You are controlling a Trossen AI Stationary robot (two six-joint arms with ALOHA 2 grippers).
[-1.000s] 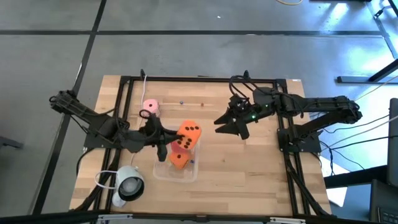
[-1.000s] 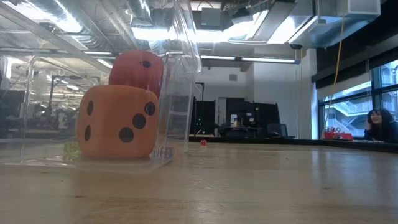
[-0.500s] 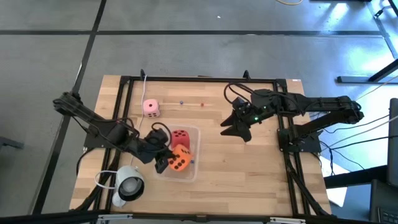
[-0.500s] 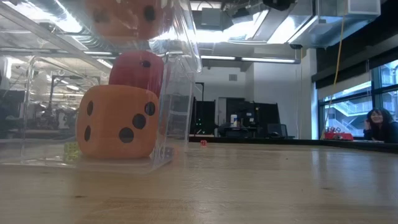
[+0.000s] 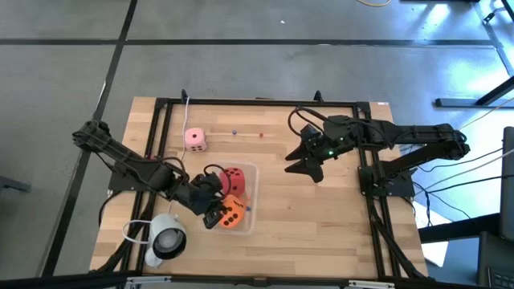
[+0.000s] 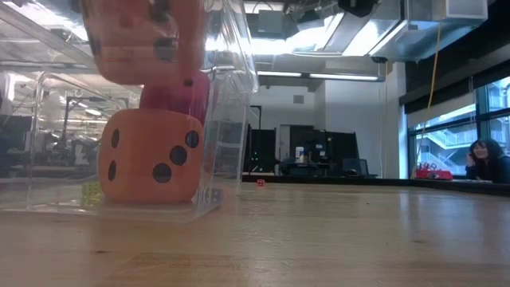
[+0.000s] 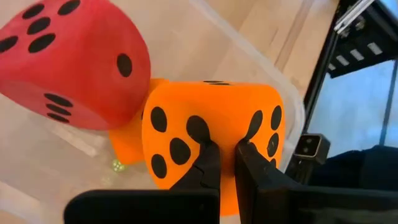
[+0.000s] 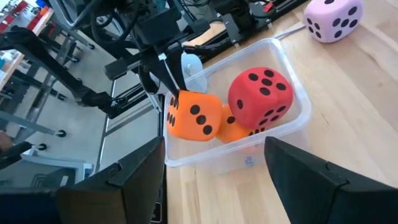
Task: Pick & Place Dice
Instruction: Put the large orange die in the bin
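A clear plastic bin [image 5: 249,225] near the table's front holds a red die [image 5: 234,181] and an orange die [image 6: 151,155], which sits on the bin's floor. My left gripper [image 5: 215,213] is shut on a second orange die [image 5: 231,213]. It holds that die inside the bin's walls, above the lower orange one and beside the red one [image 7: 68,62]. A pale pink die [image 5: 194,138] rests on the table at the far left. My right gripper [image 5: 309,166] hangs open above the table, right of the bin, with nothing between its fingers. My left gripper pinches the orange die on one edge [image 7: 225,134], where two pip faces meet. The soft material is squeezed into a narrow ridge between the two fingertips [image 7: 208,163]. The fingers slant down from the table's left. The die [image 6: 143,40] hangs clear of the bin's floor.
A white round device [image 5: 166,238] sits at the table's near left corner, close to the left arm. A black frame [image 5: 265,102] runs round the table top. Bare wood lies between the bin and the right arm. A person [image 6: 482,155] sits far off in the room behind.
My left gripper has carried the orange die from above the red die toward the table's near edge and downward. It has tipped further down, and the die now sits lower within the bin's walls. The gripper stays shut on the die. The other dice have kept their places.
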